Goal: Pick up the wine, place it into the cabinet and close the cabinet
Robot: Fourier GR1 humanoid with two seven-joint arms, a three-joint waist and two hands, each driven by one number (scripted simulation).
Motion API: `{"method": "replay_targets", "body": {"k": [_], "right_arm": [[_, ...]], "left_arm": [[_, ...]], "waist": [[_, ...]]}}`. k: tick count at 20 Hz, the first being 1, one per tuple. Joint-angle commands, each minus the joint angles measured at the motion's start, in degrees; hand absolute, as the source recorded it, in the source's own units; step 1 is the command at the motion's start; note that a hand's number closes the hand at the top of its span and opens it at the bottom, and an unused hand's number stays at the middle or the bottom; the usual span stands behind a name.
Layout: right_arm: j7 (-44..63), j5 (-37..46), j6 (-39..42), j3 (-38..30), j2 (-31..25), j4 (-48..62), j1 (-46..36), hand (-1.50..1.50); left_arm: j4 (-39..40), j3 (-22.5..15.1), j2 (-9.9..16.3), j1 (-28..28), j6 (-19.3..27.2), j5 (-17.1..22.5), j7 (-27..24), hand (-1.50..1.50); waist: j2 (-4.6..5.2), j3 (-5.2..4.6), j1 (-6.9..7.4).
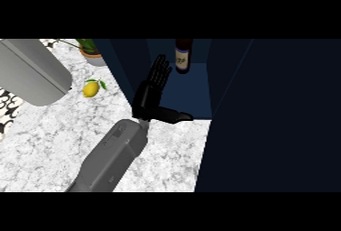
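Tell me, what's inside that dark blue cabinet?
A wine bottle stands at the back of the cabinet. One hand reaches in with straight fingers, apart from the bottle. The cabinet's right side is too dark to see.

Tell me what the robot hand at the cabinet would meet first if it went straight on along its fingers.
The robot hand has straight fingers aimed into the open cabinet, toward the wine bottle. The bottle looks like the first thing in that line, probably brushed on its left side, though depth is unclear.

Dark wine bottle (183,56) with pale label stands upright inside the dark blue cabinet (200,85); cabinet open.
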Motion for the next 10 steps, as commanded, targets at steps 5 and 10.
{"method": "replay_targets", "body": {"k": [5, 10], "right_arm": [[8.7, 0.3, -1.8, 1.3, -1.5, -14.3, 1.8, -1.5], [8.3, -0.2, -1.0, -1.0, -3.3, -15.4, 2.5, -1.5]], "left_arm": [[-17.9, -5.7, 1.4, 13.7, 4.1, -2.1, 4.7, -1.5], [-30.2, -7.3, 4.7, 24.2, 4.4, -1.2, 5.9, -1.5]], "waist": [[0.5, -0.07, -0.1], [0.36, -0.05, -0.2]]}}
